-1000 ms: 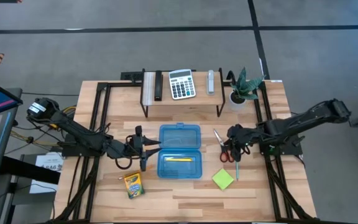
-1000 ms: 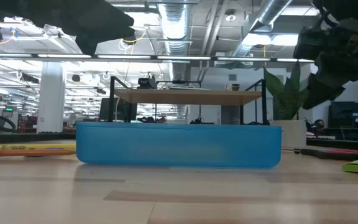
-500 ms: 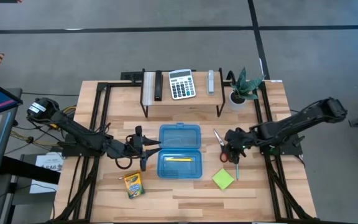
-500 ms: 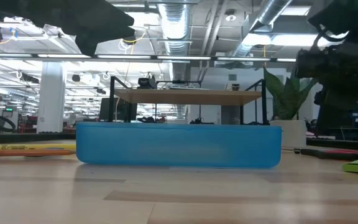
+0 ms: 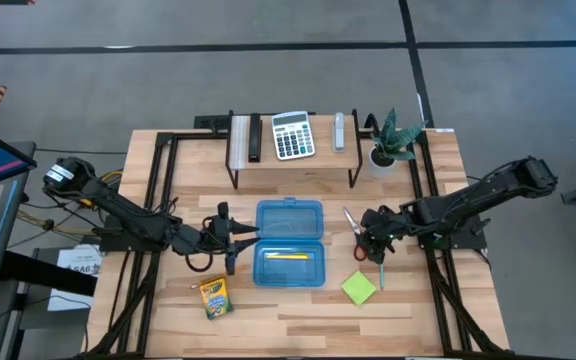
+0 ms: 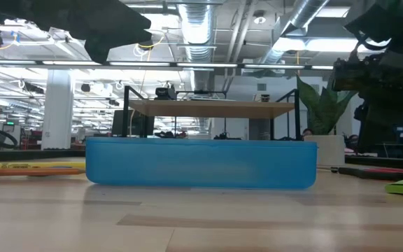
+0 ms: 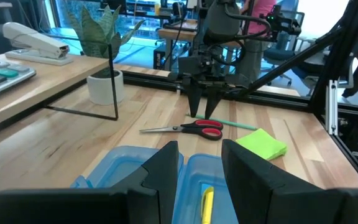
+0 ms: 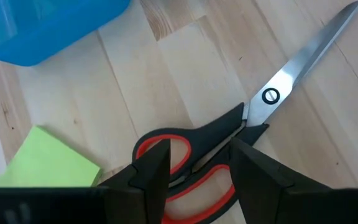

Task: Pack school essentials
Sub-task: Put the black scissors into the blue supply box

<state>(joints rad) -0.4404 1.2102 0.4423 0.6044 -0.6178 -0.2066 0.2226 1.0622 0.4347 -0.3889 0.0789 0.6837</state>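
The open blue pencil box (image 5: 288,243) sits mid-table with a yellow pencil (image 5: 288,256) inside. The red-handled scissors (image 5: 358,236) lie flat to its right, with the thin green pen (image 5: 381,270) and lime sticky-note pad (image 5: 359,288) nearer. The crayon box (image 5: 212,296) lies near the box's left corner. My right gripper (image 8: 199,149) is open, pointing down, with its fingers on either side of the scissors' handles (image 8: 185,168). My left gripper (image 7: 201,158) is open and holds nothing, level at the box's left edge. I see no blue eraser.
A raised wooden shelf (image 5: 293,160) at the far side carries a calculator (image 5: 291,135) and dark and grey bar-shaped items. A potted plant (image 5: 388,140) stands at its right end. Black frame rails (image 5: 423,190) run along both table sides. Bare wood lies along the near edge.
My right gripper has moved down and slightly toward the table's left, coming over the scissors' handles. The left arm and all objects have stayed put.
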